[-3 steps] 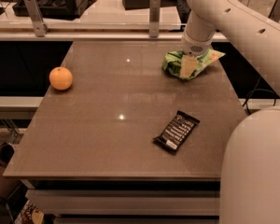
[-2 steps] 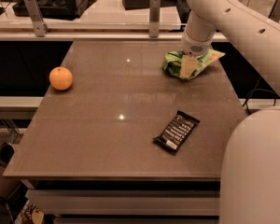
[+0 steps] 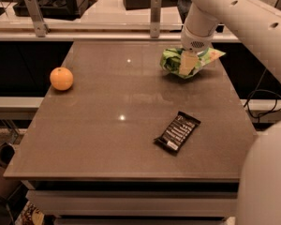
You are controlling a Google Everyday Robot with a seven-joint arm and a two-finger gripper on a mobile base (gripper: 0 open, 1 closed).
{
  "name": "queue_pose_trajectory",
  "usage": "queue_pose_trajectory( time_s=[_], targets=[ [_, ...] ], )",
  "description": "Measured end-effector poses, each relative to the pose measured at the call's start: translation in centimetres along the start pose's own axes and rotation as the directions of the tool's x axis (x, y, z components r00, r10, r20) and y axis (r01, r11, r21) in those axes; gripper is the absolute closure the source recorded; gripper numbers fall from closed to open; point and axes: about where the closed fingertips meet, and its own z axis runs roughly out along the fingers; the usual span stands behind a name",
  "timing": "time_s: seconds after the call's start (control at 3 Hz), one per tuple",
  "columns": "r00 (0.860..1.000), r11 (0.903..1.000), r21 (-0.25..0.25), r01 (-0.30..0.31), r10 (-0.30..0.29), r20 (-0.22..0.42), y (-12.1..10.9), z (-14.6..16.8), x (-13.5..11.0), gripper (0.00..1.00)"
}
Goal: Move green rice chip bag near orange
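The green rice chip bag [image 3: 171,60] sits at the far right of the brown table [image 3: 107,135], crumpled, with its pale orange-tan corner [image 3: 214,55] pointing right. My gripper [image 3: 187,63] comes down from the white arm [image 3: 201,22] onto the middle of the bag and is shut on it. A pale finger [image 3: 188,64] shows in front of the bag. The orange [image 3: 61,78] rests near the table's left edge, far from the bag and the gripper.
A flat black candy bar wrapper [image 3: 177,131] lies on the table's front right part. Two grey posts [image 3: 35,14] [image 3: 155,14] stand along the far edge on a rail. My white body [image 3: 267,182] fills the lower right corner.
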Motion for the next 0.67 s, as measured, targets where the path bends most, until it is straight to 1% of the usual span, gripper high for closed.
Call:
queue_pose_trajectory(
  time_s=[0.33,0.67],
  targets=[
    [1.000,0.9984,0.050,0.026,-0.027,0.012,1.0,-3.6,-1.4,1.00],
    [0.998,0.9951,0.082,0.056,-0.059,0.038,1.9,-6.2,-2.6,1.00]
  ],
)
